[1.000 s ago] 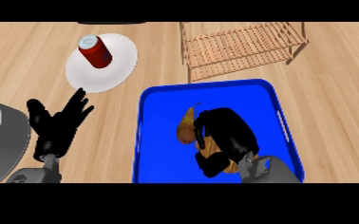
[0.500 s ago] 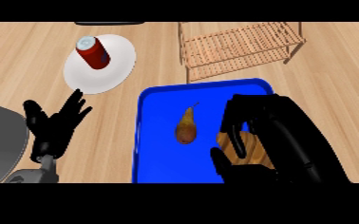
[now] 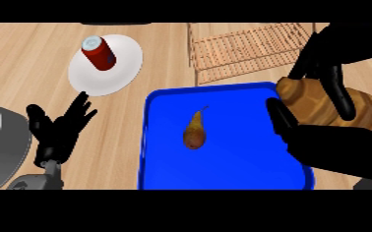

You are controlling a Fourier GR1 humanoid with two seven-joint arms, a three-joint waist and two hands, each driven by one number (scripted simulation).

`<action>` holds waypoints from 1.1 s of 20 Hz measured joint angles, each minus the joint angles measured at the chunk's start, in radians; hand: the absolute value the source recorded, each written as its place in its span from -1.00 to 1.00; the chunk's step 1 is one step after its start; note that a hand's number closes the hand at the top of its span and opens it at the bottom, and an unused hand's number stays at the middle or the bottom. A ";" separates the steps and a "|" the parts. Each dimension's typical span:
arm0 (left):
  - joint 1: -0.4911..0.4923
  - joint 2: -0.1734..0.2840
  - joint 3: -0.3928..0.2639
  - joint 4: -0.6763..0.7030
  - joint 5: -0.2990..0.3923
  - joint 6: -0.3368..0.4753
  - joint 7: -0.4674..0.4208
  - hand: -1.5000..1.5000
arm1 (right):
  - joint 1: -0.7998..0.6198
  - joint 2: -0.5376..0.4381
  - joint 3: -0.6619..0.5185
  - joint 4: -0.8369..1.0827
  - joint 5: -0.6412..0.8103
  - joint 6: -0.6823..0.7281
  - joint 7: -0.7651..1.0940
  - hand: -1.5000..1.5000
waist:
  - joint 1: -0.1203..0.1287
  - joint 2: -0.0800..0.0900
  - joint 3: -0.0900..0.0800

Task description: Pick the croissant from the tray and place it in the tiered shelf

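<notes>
Since the earlier frames, the golden-brown flaky croissant (image 3: 309, 96) has been lifted off the blue plastic tray (image 3: 167, 167) and is held above its right rim, pinched between fingers and thumb of the black right hand (image 3: 327, 128). Carrying to the wooden slatted tiered shelf (image 3: 243, 51) is judged under way. Its long axis appears roughly left to right. The left hand (image 3: 59, 130) rests spread at lower left.

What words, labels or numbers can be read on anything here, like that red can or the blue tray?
None can be read.
Red can on the white plate: plain red side, grey top, no lettering shows.
Blue tray: unmarked.
Croissant, pear, wooden shelf: no text.
</notes>
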 measured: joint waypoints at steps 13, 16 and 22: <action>-0.019 -0.017 -0.002 0.004 -0.025 0.001 0.013 0.00 | -0.411 -0.200 -0.228 0.503 -0.069 0.011 -0.052 1.00 | 0.016 0.006 0.001; -0.021 -0.028 -0.008 0.000 -0.036 0.007 0.014 0.00 | -0.459 -0.234 -0.233 0.631 -0.057 0.019 -0.116 1.00 | 0.021 0.008 0.001; -0.023 -0.024 0.005 -0.010 -0.030 -0.005 0.039 0.00 | -0.485 -0.266 -0.203 0.795 -0.026 0.029 -0.251 1.00 | 0.021 0.009 0.000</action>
